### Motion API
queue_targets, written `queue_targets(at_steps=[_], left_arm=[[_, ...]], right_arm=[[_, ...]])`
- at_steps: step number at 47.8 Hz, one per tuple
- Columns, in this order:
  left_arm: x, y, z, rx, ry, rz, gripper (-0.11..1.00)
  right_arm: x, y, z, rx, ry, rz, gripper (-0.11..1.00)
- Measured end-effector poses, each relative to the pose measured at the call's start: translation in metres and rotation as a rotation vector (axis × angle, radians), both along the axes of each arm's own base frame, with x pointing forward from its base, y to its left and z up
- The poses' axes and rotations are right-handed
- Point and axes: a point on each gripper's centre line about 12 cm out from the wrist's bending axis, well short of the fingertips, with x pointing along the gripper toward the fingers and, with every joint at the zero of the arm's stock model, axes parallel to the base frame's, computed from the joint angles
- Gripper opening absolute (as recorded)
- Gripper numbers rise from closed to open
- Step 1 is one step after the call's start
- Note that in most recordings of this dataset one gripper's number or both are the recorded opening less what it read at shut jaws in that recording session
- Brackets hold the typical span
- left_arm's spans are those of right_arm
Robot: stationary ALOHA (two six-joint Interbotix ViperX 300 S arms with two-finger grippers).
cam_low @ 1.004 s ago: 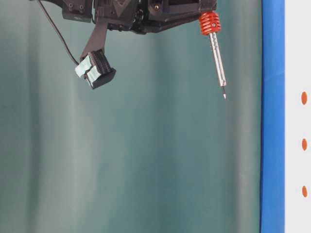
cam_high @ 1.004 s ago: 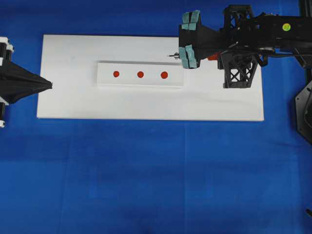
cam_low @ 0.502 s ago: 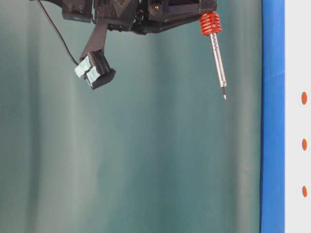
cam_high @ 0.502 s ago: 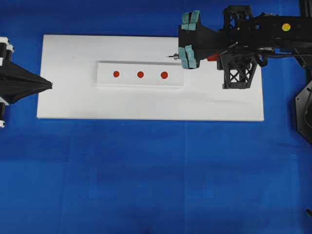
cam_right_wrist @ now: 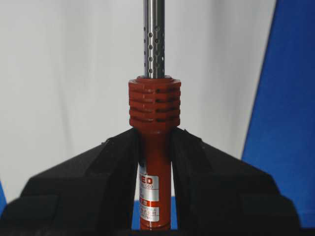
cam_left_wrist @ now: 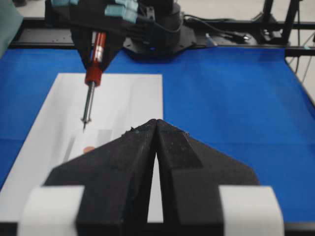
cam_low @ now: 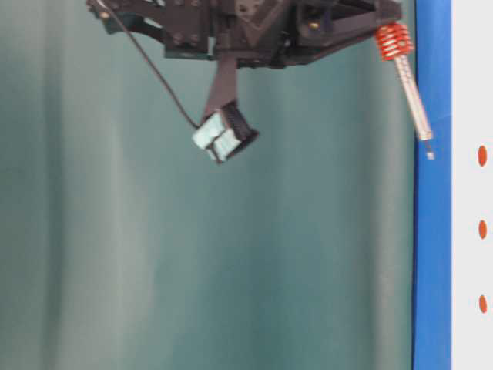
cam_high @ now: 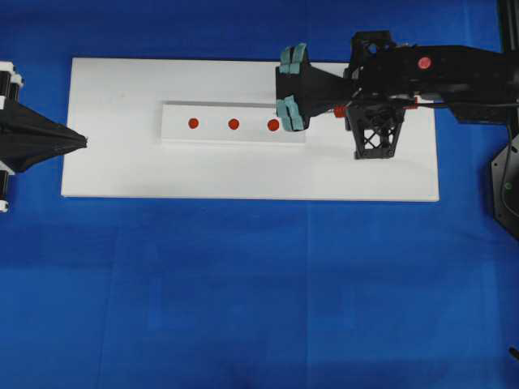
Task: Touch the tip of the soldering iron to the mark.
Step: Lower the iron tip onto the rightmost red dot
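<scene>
My right gripper [cam_right_wrist: 154,135] is shut on the red-orange handle of the soldering iron [cam_right_wrist: 154,147], whose silver shaft points away from it. Seen from table level, the tip [cam_low: 430,155] hangs level with the nearest mark [cam_low: 482,155], with a gap between them. In the left wrist view the tip [cam_left_wrist: 83,129] hovers just short of that mark [cam_left_wrist: 88,149]. Three red marks [cam_high: 233,124] lie in a row on a raised white strip [cam_high: 178,134]. The right arm [cam_high: 389,77] covers the iron from above. My left gripper [cam_high: 83,141] rests shut and empty at the board's left edge.
The white board [cam_high: 122,174] lies on a blue cloth [cam_high: 243,284]. A black cord [cam_low: 154,69] trails from the right arm. A black fixture [cam_high: 507,186] stands at the far right edge.
The right arm has moved left and down toward the board, bringing the iron's tip much closer to the nearest mark. The left gripper has not moved.
</scene>
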Motion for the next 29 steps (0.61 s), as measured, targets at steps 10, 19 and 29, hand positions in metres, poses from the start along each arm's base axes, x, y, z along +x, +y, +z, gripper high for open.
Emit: queue_targets(at_steps=[10, 19, 29], left_arm=[[0.000, 0.000, 0.000, -0.002, -0.002, 0.002, 0.00], [0.000, 0.000, 0.000, 0.000, 0.000, 0.000, 0.00], [0.000, 0.000, 0.000, 0.000, 0.000, 0.002, 0.00]], right_arm=[[0.001, 0.003, -0.015, 0.030, 0.000, 0.001, 0.06], [0.000, 0.005, -0.025, 0.042, 0.004, -0.002, 0.06], [0.002, 0.005, -0.030, 0.043, 0.006, 0.002, 0.06]])
